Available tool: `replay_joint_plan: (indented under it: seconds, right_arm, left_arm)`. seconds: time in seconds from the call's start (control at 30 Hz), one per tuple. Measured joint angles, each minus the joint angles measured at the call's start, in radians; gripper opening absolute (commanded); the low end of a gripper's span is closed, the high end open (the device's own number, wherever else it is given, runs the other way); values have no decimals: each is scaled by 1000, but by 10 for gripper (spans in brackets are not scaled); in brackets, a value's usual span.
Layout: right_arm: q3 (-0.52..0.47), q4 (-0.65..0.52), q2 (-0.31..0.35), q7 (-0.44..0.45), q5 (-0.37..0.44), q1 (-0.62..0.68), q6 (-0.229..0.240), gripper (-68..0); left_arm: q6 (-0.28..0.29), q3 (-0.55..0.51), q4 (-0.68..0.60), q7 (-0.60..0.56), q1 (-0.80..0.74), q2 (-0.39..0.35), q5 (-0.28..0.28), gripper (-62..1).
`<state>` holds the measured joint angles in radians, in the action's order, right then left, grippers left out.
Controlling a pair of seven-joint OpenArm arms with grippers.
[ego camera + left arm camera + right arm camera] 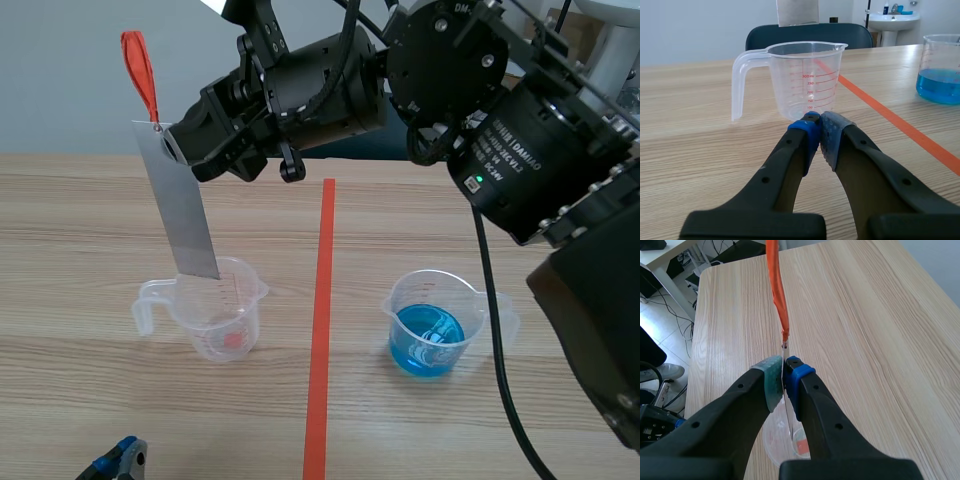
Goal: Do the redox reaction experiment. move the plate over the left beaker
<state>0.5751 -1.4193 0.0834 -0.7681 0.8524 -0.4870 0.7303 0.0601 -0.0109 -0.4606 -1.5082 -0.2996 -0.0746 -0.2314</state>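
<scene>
One plate point(185, 215), clenched at top in R gripper point(171, 149), hangs just above L beaker point(226, 318).

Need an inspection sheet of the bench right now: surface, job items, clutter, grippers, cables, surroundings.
Surface: wooden table, with an orange-red tape line down its middle.
Job's things: metal plate with an orange ribbon hangs over the left beaker, lower edge above the rim. No liquid seen in that beaker. The right beaker holds blue liquid.
Clutter: nothing seen.
Grippers: right gripper is shut on the plate's top. The left gripper is shut on nothing, low, just short of the left beaker.
Cables: black cable hangs from the right arm beside the right beaker.
Surroundings: dark chair across the table, washbasin behind.
</scene>
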Motion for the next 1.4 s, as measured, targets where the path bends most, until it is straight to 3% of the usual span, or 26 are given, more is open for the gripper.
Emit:
replay_joint_plan:
  seconds: [0.1, 0.3, 0.4, 1.4]
  right_arm:
    - [0, 0, 0, 0, 0, 0, 0, -671]
    - [0, 0, 0, 0, 0, 0, 0, -671]
    - [0, 0, 0, 0, 0, 0, 0, -671]
    - [0, 0, 0, 0, 0, 0, 0, -671]
  left_arm:
    - [0, 0, 0, 0, 0, 0, 0, -485]
    - [0, 0, 0, 0, 0, 0, 1, -104]
    - [0, 0, 0, 0, 0, 0, 24, -10]
    - [0, 0, 0, 0, 0, -1, 38, 7]
